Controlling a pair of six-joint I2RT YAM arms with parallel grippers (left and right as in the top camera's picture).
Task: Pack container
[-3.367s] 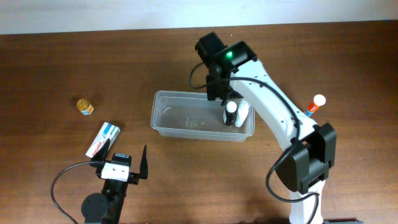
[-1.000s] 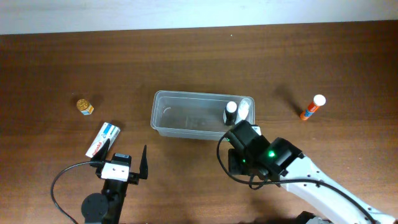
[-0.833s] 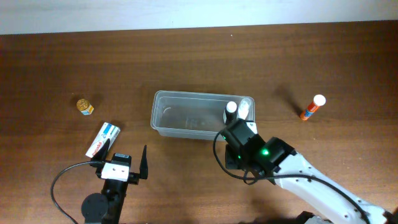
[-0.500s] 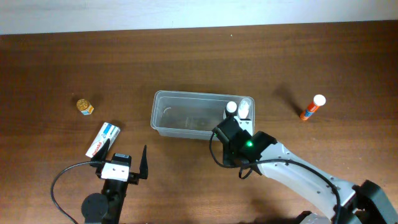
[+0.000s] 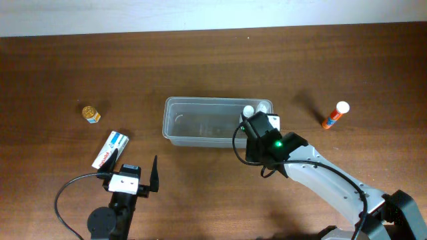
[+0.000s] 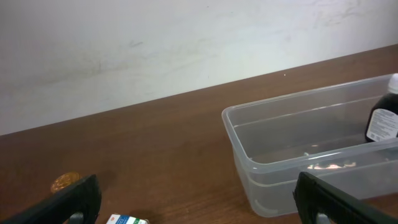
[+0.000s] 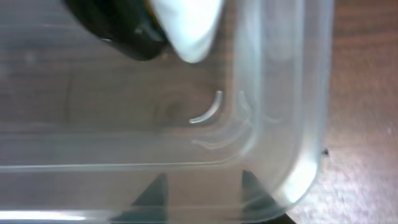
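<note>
The clear plastic container [image 5: 193, 125] sits mid-table. A dark bottle with a white cap [image 5: 248, 111] and a white bottle [image 5: 264, 107] stand in its right end. My right gripper [image 5: 254, 128] hangs over the container's front right corner. In the right wrist view its two dark fingertips [image 7: 202, 191] show apart through the clear wall [image 7: 273, 124], below the dark bottle [image 7: 121, 28] and white bottle [image 7: 186, 28]. My left gripper [image 5: 133, 175] is open and empty near the front left, facing the container [image 6: 292, 155] and the dark bottle [image 6: 382, 121].
A white and blue box [image 5: 110, 149] lies just ahead of my left gripper, its edge showing in the left wrist view [image 6: 127, 219]. A small gold jar [image 5: 91, 114] stands further left. An orange stick with a white cap [image 5: 334, 115] stands to the right of the container.
My right arm left the far side of the container, swung round to the front, then moved up to the container's front right corner. Both bottles stay inside. The left arm has not moved.
</note>
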